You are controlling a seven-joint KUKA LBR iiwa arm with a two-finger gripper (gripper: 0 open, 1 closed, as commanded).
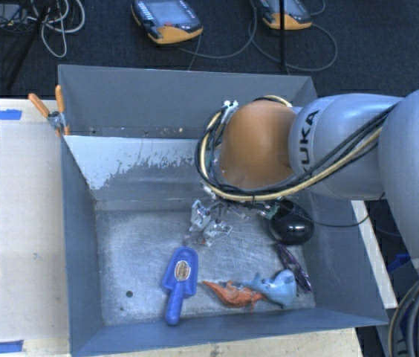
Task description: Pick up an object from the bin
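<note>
While gripper point(208, 223) hangs low | nearest: blue paddle point(179, 275), possibly a brush

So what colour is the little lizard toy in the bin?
Orange. The lizard toy shows best in the camera view.

One grey-and-orange pendant point(166, 18) and another pendant point(287, 11) lie on dark carpet point(120, 50) among looping cables point(62, 7).

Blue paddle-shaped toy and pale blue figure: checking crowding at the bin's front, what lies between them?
An orange lizard-like toy lies on the bin floor between the blue paddle-shaped toy and the pale blue figure, seen in the camera view.
</note>
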